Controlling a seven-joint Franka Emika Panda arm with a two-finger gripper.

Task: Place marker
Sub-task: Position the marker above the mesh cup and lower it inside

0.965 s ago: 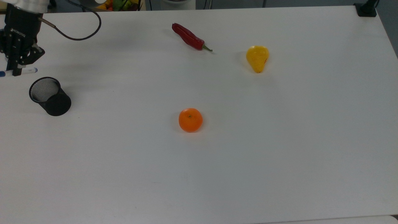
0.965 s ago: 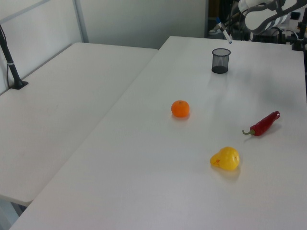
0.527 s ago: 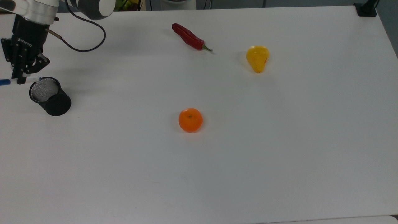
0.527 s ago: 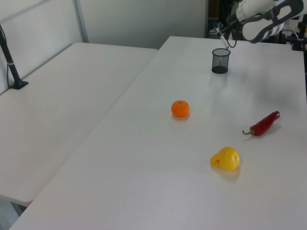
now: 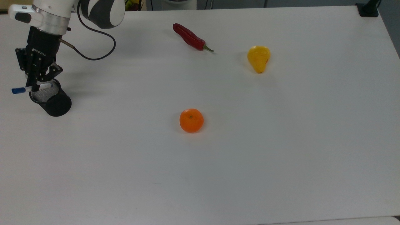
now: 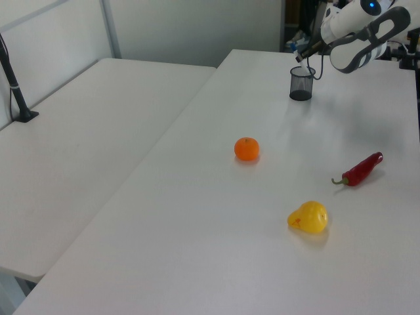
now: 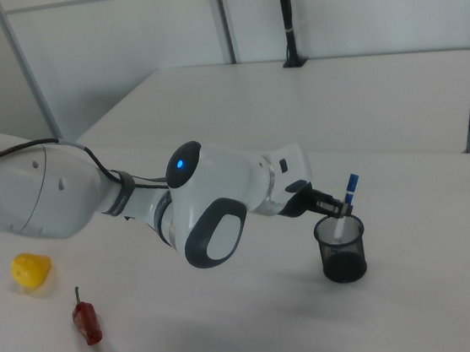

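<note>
— So where is the marker (image 5: 30, 88) at this moment?

— Over at the top view's left edge. The hand (image 5: 37, 85) has its fingers clamped around the white barrel, and the pen is tilted: the blue cap sticks out past the rim toward the top view's left, while the other end reaches over the mouth of the black mesh pen cup (image 5: 51, 101).

— Is it inside the cup?

— In the right view, the marker (image 7: 344, 206) stands steeply, cap up, with its lower end dipping inside the rim of the pen cup (image 7: 342, 251). Whether the tip touches the bottom, I cannot tell. The hand (image 7: 332, 207) sits just beside the rim there.

— And the rest of the counter (image 5: 250, 150)?

— A red chilli (image 5: 190, 37) lies near the far edge in the top view, a yellow pear (image 5: 258, 58) is to the top view's right of it, and an orange mandarin (image 5: 191, 120) sits near the middle. All three are well apart from the cup. A black cable (image 5: 93, 47) loops from the wrist above the hand.

— Does the left view add anything?

— There, the pen cup (image 6: 302, 83) stands upright at the far end of the counter, with the arm bending over it.
</note>
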